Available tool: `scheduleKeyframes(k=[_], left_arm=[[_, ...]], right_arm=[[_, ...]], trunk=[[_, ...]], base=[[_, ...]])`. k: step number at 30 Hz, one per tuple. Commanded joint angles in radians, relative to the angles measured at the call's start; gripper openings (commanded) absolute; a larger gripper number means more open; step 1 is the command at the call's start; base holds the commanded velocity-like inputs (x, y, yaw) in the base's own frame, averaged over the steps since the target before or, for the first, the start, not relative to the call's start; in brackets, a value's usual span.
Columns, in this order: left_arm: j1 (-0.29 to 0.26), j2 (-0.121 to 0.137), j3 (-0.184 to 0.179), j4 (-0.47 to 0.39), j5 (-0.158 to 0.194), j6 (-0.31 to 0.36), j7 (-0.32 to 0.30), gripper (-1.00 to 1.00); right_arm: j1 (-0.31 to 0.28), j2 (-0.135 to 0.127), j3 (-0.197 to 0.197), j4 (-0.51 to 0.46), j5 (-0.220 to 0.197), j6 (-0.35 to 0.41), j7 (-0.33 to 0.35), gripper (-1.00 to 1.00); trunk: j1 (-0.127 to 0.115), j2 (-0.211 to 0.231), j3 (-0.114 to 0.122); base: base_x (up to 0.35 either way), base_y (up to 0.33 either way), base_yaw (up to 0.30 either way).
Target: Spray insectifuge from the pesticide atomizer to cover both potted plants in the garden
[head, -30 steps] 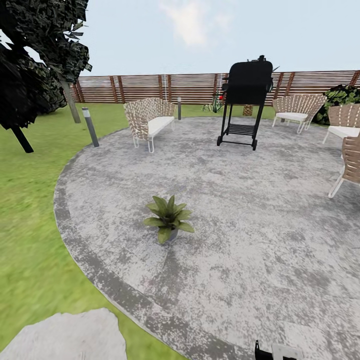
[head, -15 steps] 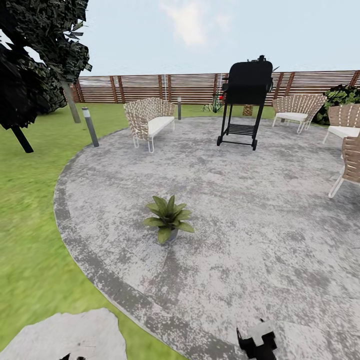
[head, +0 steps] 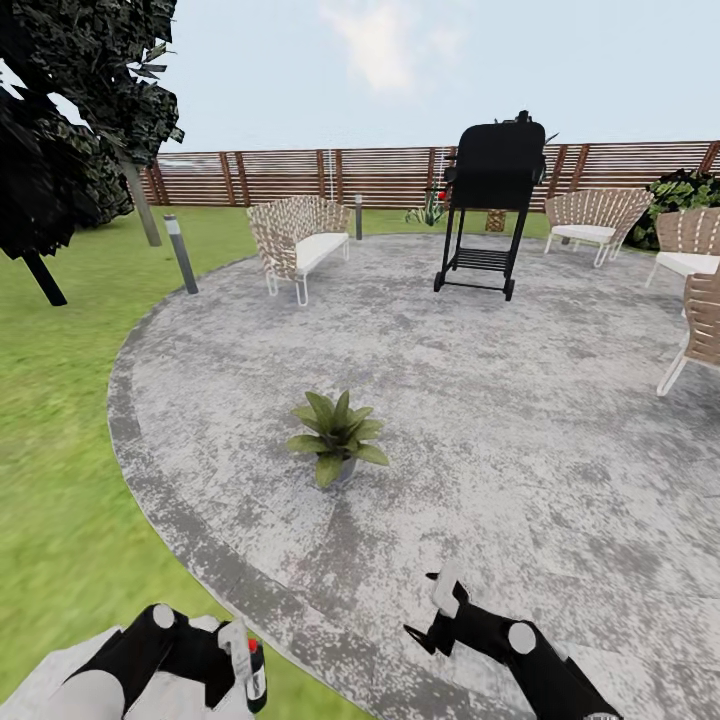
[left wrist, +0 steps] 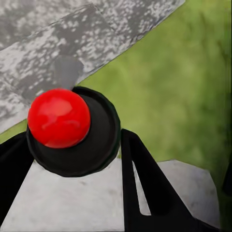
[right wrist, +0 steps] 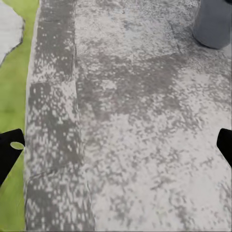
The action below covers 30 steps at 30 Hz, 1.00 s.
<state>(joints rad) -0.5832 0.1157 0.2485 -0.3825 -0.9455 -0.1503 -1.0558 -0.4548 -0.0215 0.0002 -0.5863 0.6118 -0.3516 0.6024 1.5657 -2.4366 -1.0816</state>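
**A:** One plant (head: 337, 436) showing so far. It sits in its grey pot on the patio (head: 560, 480), near the edge closest to us and well apart from both hands. We'd guess the second plant is somewhere else in the garden, can't tell where from here.

**B:** And the atomizer (head: 254, 672)? We've got it in the left hand (head: 215, 655), down low over the stone (head: 30, 690) at the lawn (head: 60, 480) edge. On the left wrist cam the fingers (left wrist: 150, 188) sit snug on either side of the black body, with the dark cap and a red knob (left wrist: 59, 117) on top.

**A:** Makes sense to hold it upright like that, it shouldn't slip and it's ready to aim. Nozzle direction we honestly can't tell.

**B:** Right hand (head: 440, 610) is out front over the patio, carrying nothing. Its wrist cam has the black tips at opposite edges of the frame, so it's spread wide. The pot (right wrist: 213, 21) shows in the corner there too.

**A:** We reckon it's moving in toward the left hand and the atomizer.

**B:** No whitish specks on the leaves that we can make out, so the spraying isn't done. The plant is still too far, so we'd roll closer first, then lift the bottle over the rosette.

**A:** The grill (head: 490, 200) and chairs (head: 295, 240) are far back, nothing in our path.
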Motion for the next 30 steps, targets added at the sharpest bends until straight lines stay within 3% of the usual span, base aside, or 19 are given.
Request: scheduleKeyframes(k=[1,2,4,9,10,12,15,20,25,30], left_arm=[[-0.013,-0.002,0.008,-0.002,-0.026,-0.002,-0.033,-1.0],[-0.029,-0.004,0.008,-0.004,-0.045,0.006,-0.067,-1.0],[-0.037,-0.005,0.008,-0.005,-0.055,0.01,-0.082,-1.0],[-0.036,0.0,0.0,-0.004,-0.087,0.007,-0.086,-1.0],[-0.036,0.0,0.0,-0.004,-0.107,0.005,-0.085,-1.0],[-0.035,-0.001,0.001,-0.004,-0.129,0.003,-0.082,-1.0],[-0.036,-0.004,0.004,-0.004,-0.139,0.001,-0.081,-1.0],[-0.038,-0.031,-0.011,-0.015,-0.141,0.0,-0.078,-1.0],[-0.038,-0.084,-0.021,-0.048,-0.142,-0.001,-0.075,-1.0],[-0.036,-0.106,-0.077,-0.058,-0.139,-0.002,-0.061,-1.0]], right_arm=[[-0.003,0.011,0.002,-0.006,0.008,-0.004,0.02,1.0],[-0.006,0.03,0.005,-0.012,0.009,-0.004,0.055,1.0],[-0.008,0.042,0.013,-0.015,0.008,-0.004,0.089,1.0],[-0.008,0.048,0.046,-0.016,0.008,-0.006,0.122,1.0],[-0.008,0.05,0.073,-0.017,0.007,-0.006,0.137,-1.0],[-0.008,0.05,0.11,-0.028,0.005,-0.006,0.153,-1.0],[-0.008,0.062,0.129,-0.059,0.004,-0.005,0.167,-1.0],[-0.008,0.093,0.133,-0.072,0.005,-0.003,0.201,-1.0],[-0.008,0.121,0.133,-0.072,0.005,-0.003,0.212,-1.0],[-0.008,0.13,0.133,-0.073,0.005,-0.003,0.222,-1.0]], trunk=[[0.0,0.0,-0.001],[0.0,0.0,-0.001],[0.0,0.0,-0.001],[0.0,0.0,-0.001],[0.0,0.0,-0.001],[0.0,0.0,-0.001],[0.0,0.0,-0.001],[0.0,0.0,-0.001],[0.0,0.0,-0.001],[0.0,0.0,-0.001]], base=[[0.0,0.0,0.0],[0.0,0.0,0.0],[0.0,0.0,0.0],[0.0,0.0,0.0],[0.0,0.0,0.0],[0.0,0.0,0.0],[0.0,0.0,0.0],[0.0,0.0,0.0],[0.0,0.0,0.0],[0.0,0.0,0.0]])
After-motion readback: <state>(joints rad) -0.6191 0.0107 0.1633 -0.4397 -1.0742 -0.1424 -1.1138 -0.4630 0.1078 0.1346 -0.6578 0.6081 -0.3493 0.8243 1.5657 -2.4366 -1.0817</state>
